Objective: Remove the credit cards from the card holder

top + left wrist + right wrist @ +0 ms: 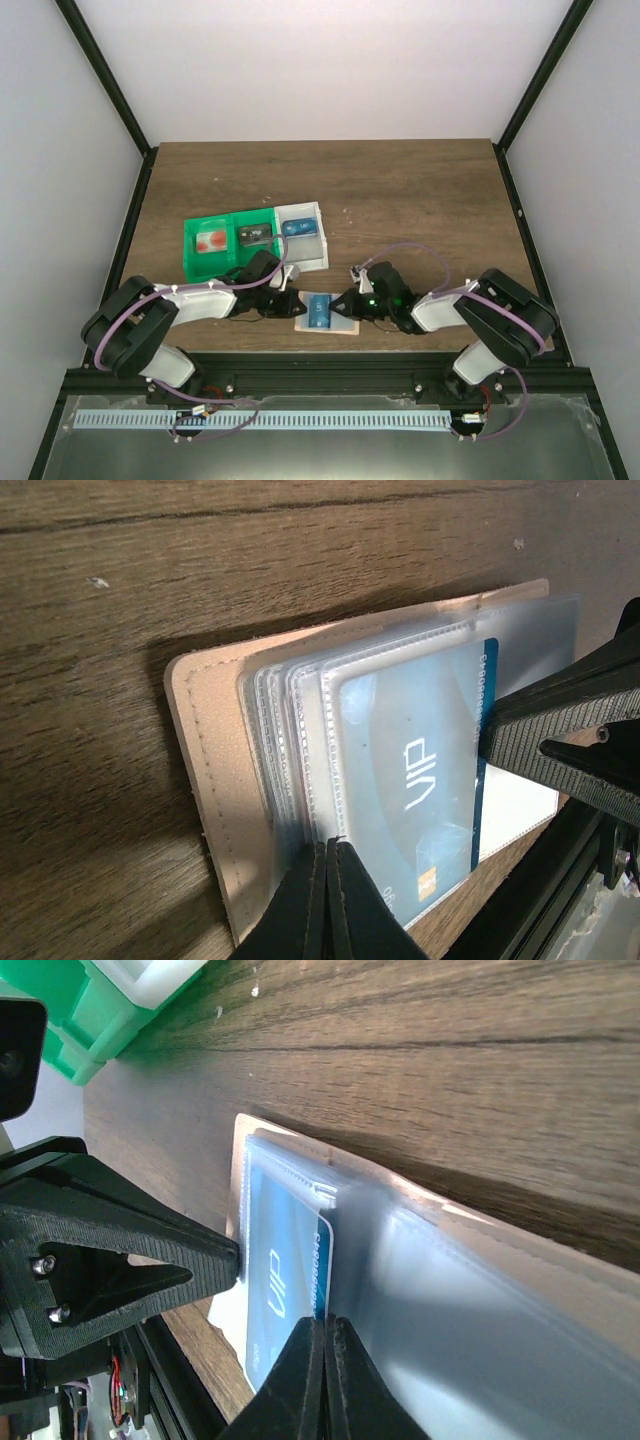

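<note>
On card holder point(215, 770): both end effectors point(326, 846) point(327, 1322) low (closed).

Tan card holder point(215, 810) with paler stitching, bright blue credit card point(420, 770) with white VIP lettering, green tray point(192, 262), white box point(312, 256), dark brown wood-grain table point(400, 190)

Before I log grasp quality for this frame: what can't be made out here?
- Left wrist view: the number on the blue VIP card, partly covered by the right gripper.
- Right wrist view: whatever sits in the rear sleeves of the card holder, blurred behind cloudy plastic.
- Top view: print on items in the green tray, too small.
</note>
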`<act>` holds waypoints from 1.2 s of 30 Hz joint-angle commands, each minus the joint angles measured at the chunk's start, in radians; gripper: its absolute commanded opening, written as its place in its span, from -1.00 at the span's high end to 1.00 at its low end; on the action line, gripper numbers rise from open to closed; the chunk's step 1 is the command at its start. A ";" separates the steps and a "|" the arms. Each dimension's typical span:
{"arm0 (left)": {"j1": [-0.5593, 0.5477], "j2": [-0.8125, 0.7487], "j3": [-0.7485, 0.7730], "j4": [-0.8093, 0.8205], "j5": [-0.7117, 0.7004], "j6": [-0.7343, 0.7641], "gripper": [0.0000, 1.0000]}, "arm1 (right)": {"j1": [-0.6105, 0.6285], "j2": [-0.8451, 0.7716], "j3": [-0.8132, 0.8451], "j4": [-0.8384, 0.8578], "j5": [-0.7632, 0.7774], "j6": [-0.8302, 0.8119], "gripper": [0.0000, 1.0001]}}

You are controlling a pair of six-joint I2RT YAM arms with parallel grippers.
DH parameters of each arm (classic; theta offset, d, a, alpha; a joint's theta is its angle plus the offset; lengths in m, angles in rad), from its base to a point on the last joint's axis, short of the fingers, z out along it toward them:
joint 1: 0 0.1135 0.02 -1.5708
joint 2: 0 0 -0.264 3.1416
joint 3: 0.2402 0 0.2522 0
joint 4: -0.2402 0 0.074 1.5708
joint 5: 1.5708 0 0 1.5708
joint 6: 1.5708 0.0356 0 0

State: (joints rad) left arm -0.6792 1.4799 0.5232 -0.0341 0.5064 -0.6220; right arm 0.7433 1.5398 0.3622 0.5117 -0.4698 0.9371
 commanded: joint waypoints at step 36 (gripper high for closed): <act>-0.004 0.025 0.010 0.009 0.000 0.007 1.00 | -0.067 0.031 -0.024 0.069 -0.065 0.040 0.65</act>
State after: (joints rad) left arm -0.6792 1.4990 0.5404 -0.0349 0.5076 -0.6209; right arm 0.6865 1.5299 0.3046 0.5507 -0.5060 0.9672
